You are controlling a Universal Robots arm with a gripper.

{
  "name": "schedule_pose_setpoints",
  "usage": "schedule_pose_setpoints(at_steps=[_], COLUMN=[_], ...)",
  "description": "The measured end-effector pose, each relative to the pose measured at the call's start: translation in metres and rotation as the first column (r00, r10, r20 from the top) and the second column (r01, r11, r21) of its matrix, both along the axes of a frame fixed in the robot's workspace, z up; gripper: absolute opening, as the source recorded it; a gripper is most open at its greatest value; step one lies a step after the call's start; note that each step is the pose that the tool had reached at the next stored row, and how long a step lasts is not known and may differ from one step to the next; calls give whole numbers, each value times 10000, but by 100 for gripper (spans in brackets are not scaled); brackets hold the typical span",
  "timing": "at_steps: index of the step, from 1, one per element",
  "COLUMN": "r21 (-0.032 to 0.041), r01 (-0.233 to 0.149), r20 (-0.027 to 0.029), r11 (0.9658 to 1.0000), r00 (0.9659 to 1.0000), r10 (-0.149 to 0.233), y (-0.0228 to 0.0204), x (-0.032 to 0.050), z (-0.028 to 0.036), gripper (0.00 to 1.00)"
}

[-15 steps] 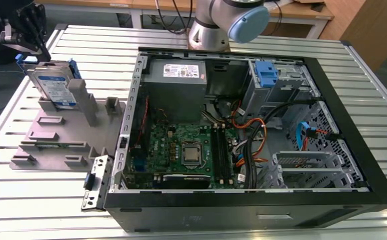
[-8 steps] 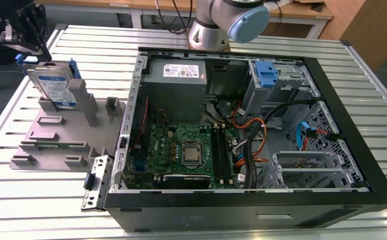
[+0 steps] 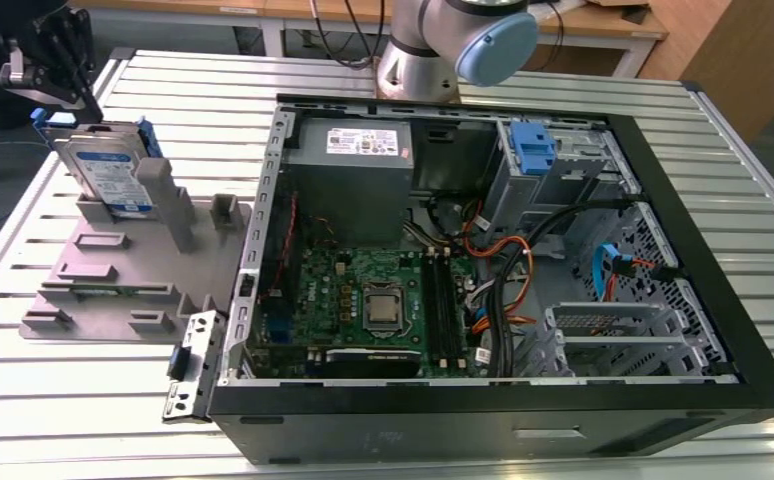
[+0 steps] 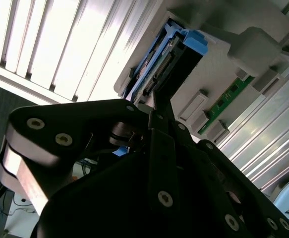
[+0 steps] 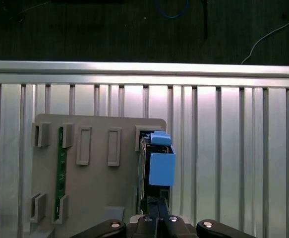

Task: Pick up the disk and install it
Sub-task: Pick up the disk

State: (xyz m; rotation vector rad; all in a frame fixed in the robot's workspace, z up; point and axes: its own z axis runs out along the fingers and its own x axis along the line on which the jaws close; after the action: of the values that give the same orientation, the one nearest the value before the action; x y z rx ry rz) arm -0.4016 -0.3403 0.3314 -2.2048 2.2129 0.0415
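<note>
The disk point(image 3: 104, 175) stands on edge in a slot of the grey holder point(image 3: 107, 275) at the exterior view's left, its white and blue label facing the camera and blue rails along its edges. My black gripper point(image 3: 74, 105) hangs just above the disk's top far corner. In both wrist views its fingers look pressed together with no gap, gripper point(image 5: 156, 212) and gripper point(image 4: 156, 106), right over the disk's narrow end. There the disk point(image 5: 156, 166) and disk point(image 4: 171, 57) show edge-on with a blue rail.
The open computer case point(image 3: 707, 200) lies at the exterior view's right, with a grey power supply point(image 3: 354, 165), a motherboard and a blue bracket point(image 3: 531, 150) in its drive bay. A green memory stick point(image 5: 60, 173) sits in the holder. The arm's base point(image 3: 421, 60) stands behind the case.
</note>
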Motion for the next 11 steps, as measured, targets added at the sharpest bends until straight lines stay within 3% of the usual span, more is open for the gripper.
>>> schedule_pose_setpoints(at_steps=[9, 10, 11], r21=[-1, 0, 0], r01=[0, 0, 0], r20=[4, 4, 5], r11=[10000, 10000, 10000], r00=[10000, 10000, 10000], r10=[0, 0, 0], y=[0, 0, 0], x=[-1, -1, -1], z=[0, 0, 0], gripper=[11, 17, 17])
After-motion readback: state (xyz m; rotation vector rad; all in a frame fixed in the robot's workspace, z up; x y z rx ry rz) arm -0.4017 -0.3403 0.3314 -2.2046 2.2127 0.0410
